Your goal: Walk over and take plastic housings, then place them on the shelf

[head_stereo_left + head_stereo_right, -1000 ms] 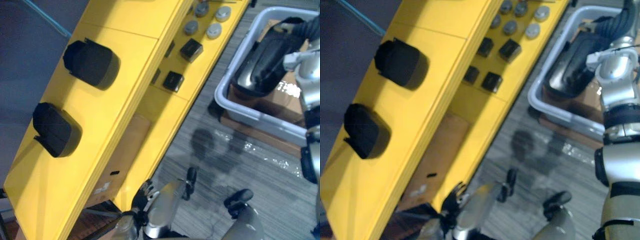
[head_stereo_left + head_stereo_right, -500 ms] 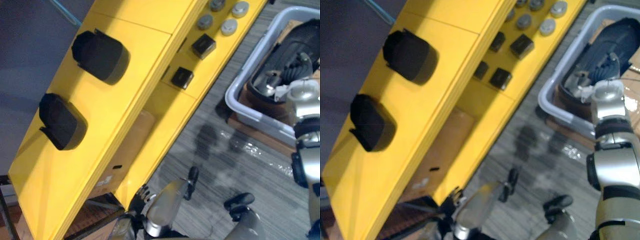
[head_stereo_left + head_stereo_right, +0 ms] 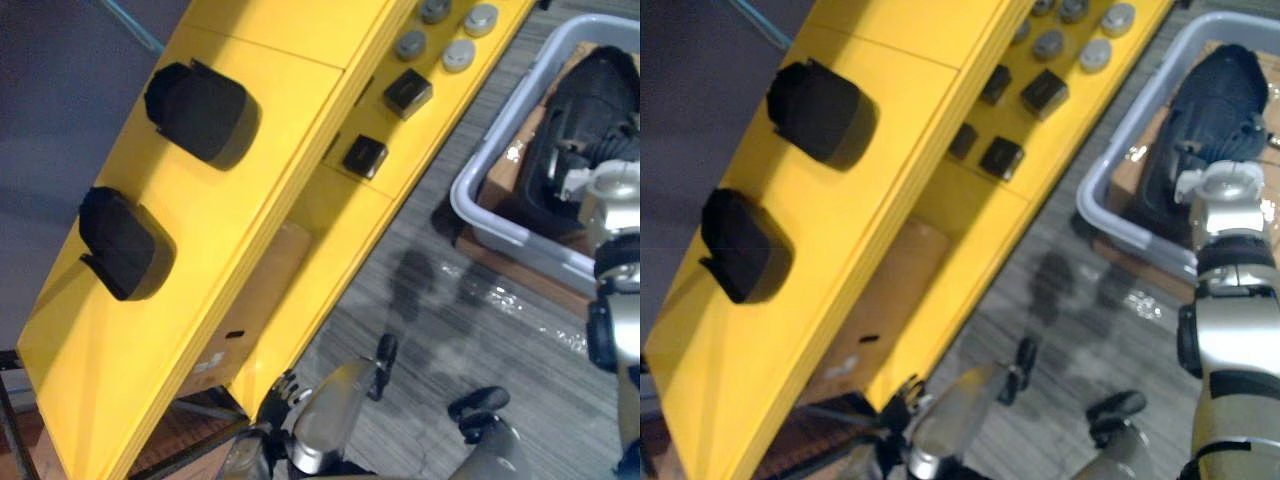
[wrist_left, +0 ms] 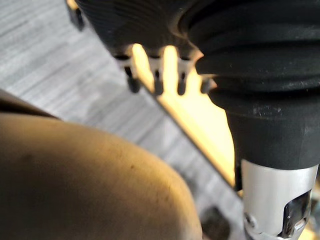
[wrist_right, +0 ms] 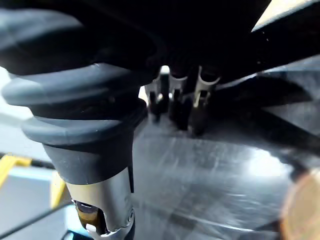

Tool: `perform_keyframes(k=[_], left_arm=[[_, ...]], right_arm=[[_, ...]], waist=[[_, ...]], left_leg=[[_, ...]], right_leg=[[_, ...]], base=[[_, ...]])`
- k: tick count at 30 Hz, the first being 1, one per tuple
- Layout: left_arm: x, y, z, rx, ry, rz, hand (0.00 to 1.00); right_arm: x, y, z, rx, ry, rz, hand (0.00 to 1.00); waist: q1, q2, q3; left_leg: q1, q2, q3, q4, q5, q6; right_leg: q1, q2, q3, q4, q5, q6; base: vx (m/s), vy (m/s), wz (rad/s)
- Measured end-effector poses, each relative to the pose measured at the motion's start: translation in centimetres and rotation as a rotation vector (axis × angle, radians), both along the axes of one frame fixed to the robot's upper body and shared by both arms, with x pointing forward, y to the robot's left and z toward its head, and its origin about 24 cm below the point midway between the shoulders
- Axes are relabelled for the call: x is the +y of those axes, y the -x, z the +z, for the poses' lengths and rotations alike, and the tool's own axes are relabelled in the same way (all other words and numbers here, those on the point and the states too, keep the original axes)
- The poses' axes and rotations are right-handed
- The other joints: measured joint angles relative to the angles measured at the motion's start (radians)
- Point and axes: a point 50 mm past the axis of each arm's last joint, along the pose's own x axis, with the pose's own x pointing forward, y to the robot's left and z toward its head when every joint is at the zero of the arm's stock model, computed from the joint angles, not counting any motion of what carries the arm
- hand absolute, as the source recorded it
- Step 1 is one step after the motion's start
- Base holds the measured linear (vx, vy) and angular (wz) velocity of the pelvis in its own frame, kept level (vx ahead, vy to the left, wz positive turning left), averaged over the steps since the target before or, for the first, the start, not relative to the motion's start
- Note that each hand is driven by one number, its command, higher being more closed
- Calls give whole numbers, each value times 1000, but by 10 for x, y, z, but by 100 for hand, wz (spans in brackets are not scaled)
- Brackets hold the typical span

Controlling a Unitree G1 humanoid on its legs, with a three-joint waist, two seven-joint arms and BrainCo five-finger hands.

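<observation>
Two black plastic housings point(image 3: 200, 110) point(image 3: 120, 242) lie on the top board of the yellow shelf point(image 3: 290, 40). A third black housing point(image 3: 590, 95) stands tilted in the grey bin point(image 3: 480, 212) at the right. My right arm reaches down into that bin. In the right wrist view my right hand point(image 5: 175, 97) has its fingers spread open at the glossy black housing point(image 5: 210, 165). My left hand point(image 3: 285, 388) hangs low beside the shelf's near end, fingers point(image 4: 157, 75) relaxed and holding nothing.
The shelf's lower board carries small black boxes point(image 3: 408, 92) point(image 3: 364, 156) and grey round caps point(image 3: 458, 54). A cardboard box point(image 3: 255, 300) sits under the shelf. Grey striped floor point(image 3: 450, 330) lies between shelf and bin.
The whole picture shifted over the last second as the camera moved. In the bin, the housing has turned from lying hollow side up to standing more upright under my right hand.
</observation>
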Motion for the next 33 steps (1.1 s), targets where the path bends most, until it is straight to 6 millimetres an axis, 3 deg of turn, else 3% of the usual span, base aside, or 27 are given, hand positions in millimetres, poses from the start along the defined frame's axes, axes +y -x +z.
perform_keyframes(k=[8, 11, 16, 21, 26, 33], left_arm=[[-1, 0, 0, 9, -2, 1, 0], [-1, 0, 0, 9, -5, -3, 0], [1, 0, 0, 8, -8, -2, 0], [3, 1, 0, 2, -11, 2, 0], [6, 0, 1, -8, -16, 15, 0], [13, 1, 0, -7, -29, 36, 0]], right_arm=[[-6, 3, -7, 50, -42, 11, 0], [-4, 0, -7, 96, 55, 87, 0], [16, -10, 4, 102, 325, 276, 0], [40, -12, 38, -121, 561, 335, 0], [47, -6, 59, -301, 598, 287, 0], [25, 3, 62, -329, 516, 56, 0]], waist=[[-8, 0, 0], [-12, -1, 1], [-25, -5, 4], [-31, -13, 10], [-35, -24, 18], [-61, -40, 31]], left_leg=[[25, 4, 14, 4, -6, -7], [26, 5, 14, 8, -7, -6], [25, 16, 26, 13, -11, -7], [25, 31, 28, 17, -16, -13], [25, 35, 28, 18, -16, -14], [25, 37, 33, 33, -28, -15]], right_leg=[[20, 5, 17, -5, 5, 1], [23, 6, 18, -5, 5, 1], [15, 17, 30, -9, 7, -1], [13, 33, 36, -11, 6, -3], [13, 37, 36, -10, 5, -5], [13, 38, 44, -8, 5, -5]], base=[[-21, 39, -6], [-32, 34, -2], [-27, 27, -9], [-4, 6, -5], [0, 0, 0], [-13, 16, -3]])
